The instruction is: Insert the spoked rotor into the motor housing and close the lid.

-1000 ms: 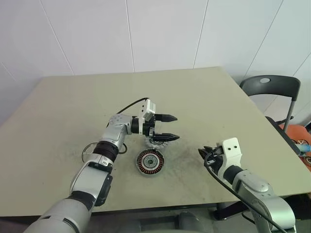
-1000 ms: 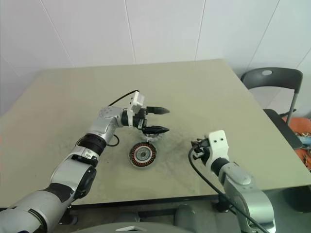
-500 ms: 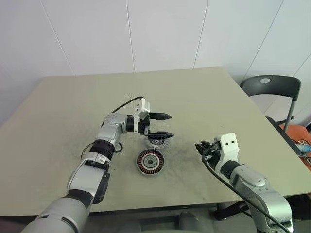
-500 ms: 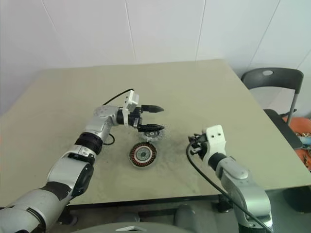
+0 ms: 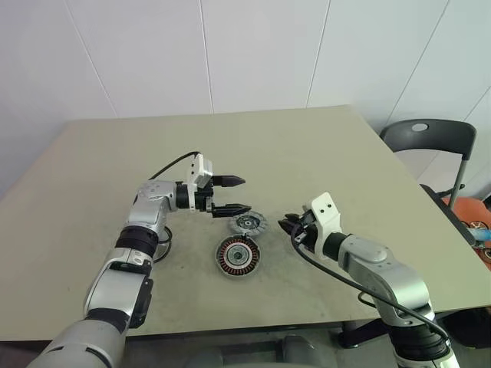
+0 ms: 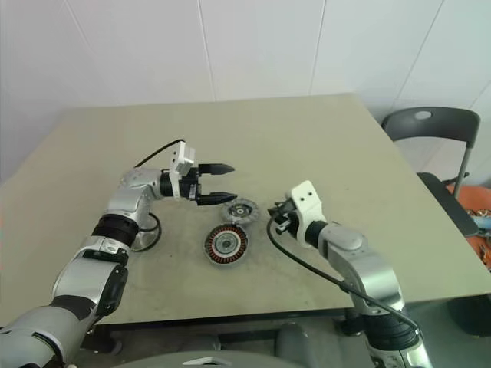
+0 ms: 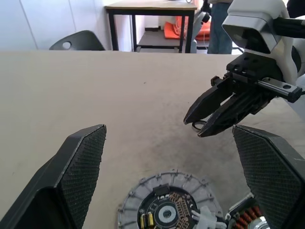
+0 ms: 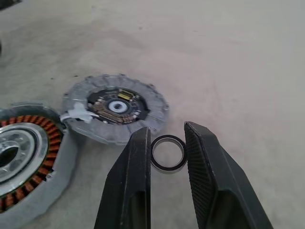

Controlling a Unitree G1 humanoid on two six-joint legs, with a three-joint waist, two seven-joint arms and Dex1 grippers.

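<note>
Copper-wound spoked rotor (image 5: pixel 238 255) inside motor housing (image 8: pixel 57 179)

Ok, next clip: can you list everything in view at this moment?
table: one, beige, under everything.
copper-wound disc: one, copper windings, silver hub, near the table's front, middle.
notched grey disc: one, dark centre facing up, just behind the copper-wound disc.
small ring: one, black, between the right gripper's fingers, beside the notched grey disc.
chair: one, dark grey, off the table's right side.
orange object: one, partly seen, far right.
left gripper: black fingers, open, empty, left of the notched grey disc.
right gripper: black fingers, closed on the small ring.
</note>
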